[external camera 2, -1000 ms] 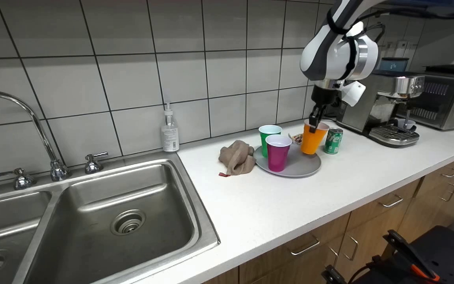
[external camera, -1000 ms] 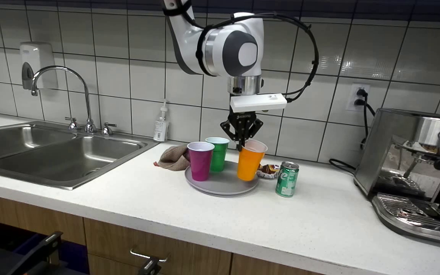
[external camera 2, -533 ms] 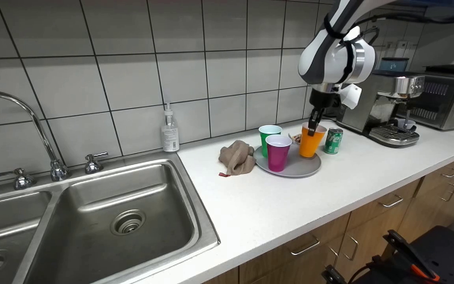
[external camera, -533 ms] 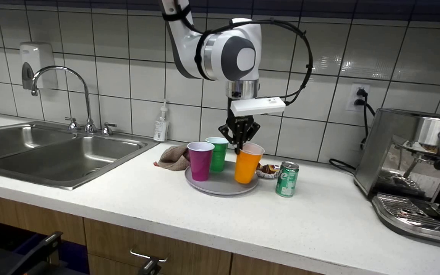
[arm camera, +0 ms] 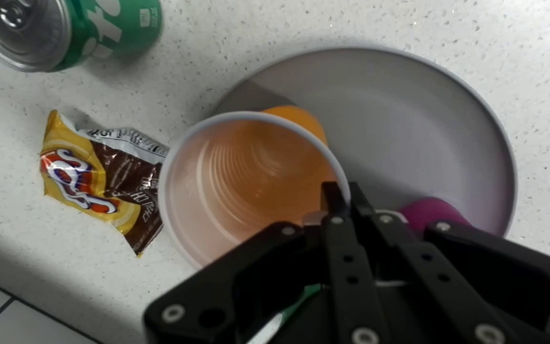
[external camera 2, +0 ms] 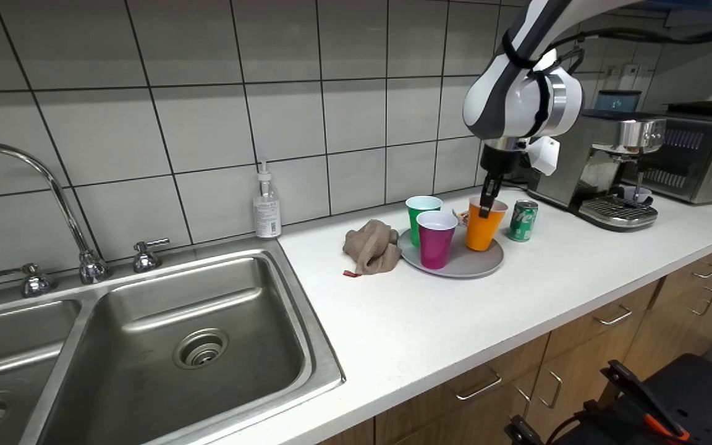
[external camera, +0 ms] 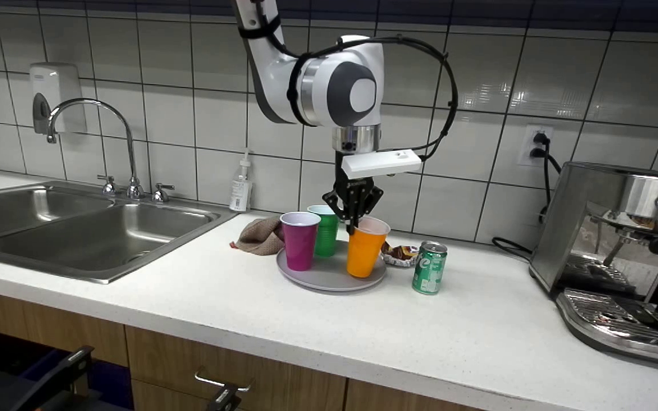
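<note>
Crumpled brown fabric cloth (external camera: 257,237): lies on white speckled countertop (external camera: 306,331), just beside round flat grey plate (external camera: 329,281). Little at risk.

Tapered magenta plastic cup (external camera: 299,242), white inside: stands upright on plate. Probably light; could topple at a sideways nudge.

Tapered green plastic cup (external camera: 326,235): stands upright on plate, beside magenta cup. Largely hidden behind gripper parts in wrist view, so easily clipped unseen.

Black two-finger gripper (external camera: 352,227): clenched on rim of tapered orange plastic cup (external camera: 363,257), one finger inside, the other outside. Narrow hold on thin wall; likely to allow swivelling, slipping or creasing under too firm a pinch.

Orange cup: over plate, tilted, mouth leaning away from magenta and green cups. Contact between base and plate impossible to tell. Could tip over if let go while leaning; could shove plate, upright cups included, if pressed down off-centre.

Small yellow-and-brown foil snack packet (external camera: 403,254): lies near plate. Could be snagged by a low sideways swing of orange cup.

Green-and-silver metal drink can (external camera: 429,268): stands upright near plate, apart from orange cup. Could be knocked over by a wider swing.
</note>
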`<state>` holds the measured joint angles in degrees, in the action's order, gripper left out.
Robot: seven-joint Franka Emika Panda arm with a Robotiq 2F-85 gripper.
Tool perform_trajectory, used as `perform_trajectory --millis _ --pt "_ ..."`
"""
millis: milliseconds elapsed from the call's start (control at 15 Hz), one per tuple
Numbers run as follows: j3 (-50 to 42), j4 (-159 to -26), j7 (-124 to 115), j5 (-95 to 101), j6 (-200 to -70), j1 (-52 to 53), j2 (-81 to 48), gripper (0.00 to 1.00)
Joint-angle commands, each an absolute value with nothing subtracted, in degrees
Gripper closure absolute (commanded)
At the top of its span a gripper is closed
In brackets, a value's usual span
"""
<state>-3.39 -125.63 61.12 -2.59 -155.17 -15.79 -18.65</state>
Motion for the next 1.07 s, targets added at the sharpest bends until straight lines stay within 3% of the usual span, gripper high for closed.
perform_trajectory --millis 0,67,133,267,733,1000 --pt "-2.9 -125.4 62.1 -0.9 -156.8 -16.2 -19.1 0.95" --pt "-2.9 -125.5 62.0 -0.5 -157.2 -16.1 -19.1 0.70" --pt "-2.9 -125.5 61.9 -0.3 -157.4 -16.1 -19.1 0.69" --pt "-2.9 -125.6 61.8 0.0 -157.4 -16.2 -19.1 0.56" --pt "-2.0 -125.0 61.5 -2.4 -155.1 -17.0 -18.2 0.02" --pt "-1.6 -125.4 60.5 -5.7 -154.2 -17.4 -16.8 0.00"
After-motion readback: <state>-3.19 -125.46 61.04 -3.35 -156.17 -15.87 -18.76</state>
